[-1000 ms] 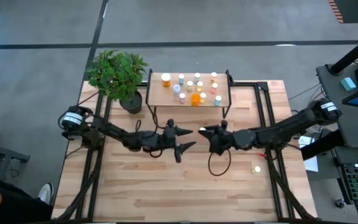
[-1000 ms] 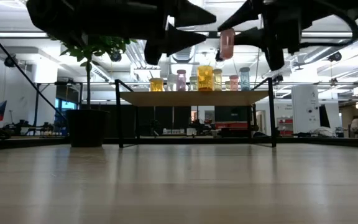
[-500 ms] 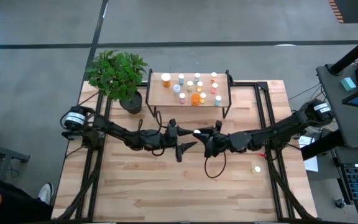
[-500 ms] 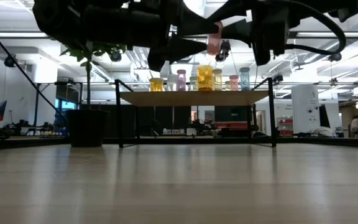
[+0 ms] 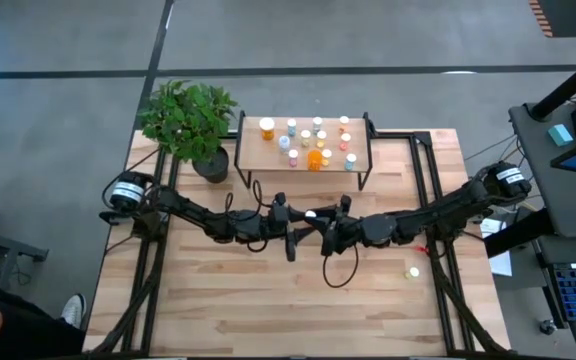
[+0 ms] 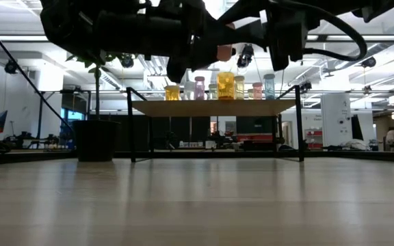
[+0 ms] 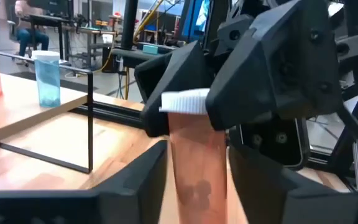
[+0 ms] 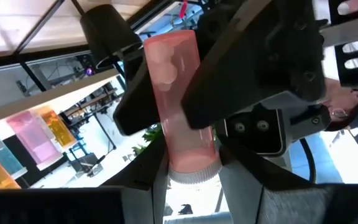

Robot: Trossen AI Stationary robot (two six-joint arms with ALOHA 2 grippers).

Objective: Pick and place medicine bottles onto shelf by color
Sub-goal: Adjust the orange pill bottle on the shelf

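A pink medicine bottle (image 5: 311, 215) with a white cap hangs upright in mid-air over the table's middle, in front of the shelf (image 5: 258, 155). My right gripper is shut on it; my left gripper is still closing around it. My left gripper (image 5: 301, 222) reaches it from the table's left and my right gripper (image 5: 324, 224) from the right. In the low view the bottle (image 6: 224, 52) shows between the dark fingers, above the level of the shelf top (image 6: 214, 108). Several small bottles stand on their bases on the shelf, among them a blue one (image 7: 47, 78). My left gripper is closing on the bottle's pink body (image 7: 197, 180) below the cap with its two fingers, coming level from the table's left. The bottle stands upright in the hold, clear of the table. My right gripper pinches the bottle at its cap end (image 8: 194, 171) between its two fingers, coming level from the table's right. Its fingers stand on either side of the white cap (image 7: 185, 102). The bottle is lifted clear.
A potted plant (image 5: 188, 120) stands at the far left beside the shelf. One small yellow bottle (image 5: 413, 272) stands loose on the table at the right. The shelf's black legs (image 6: 132, 130) rise from the table behind the grippers.
My right gripper has carried the pink bottle toward the table's left, up to my left gripper, rolling a little as it went. My left gripper's fingers have closed in on the bottle's body.
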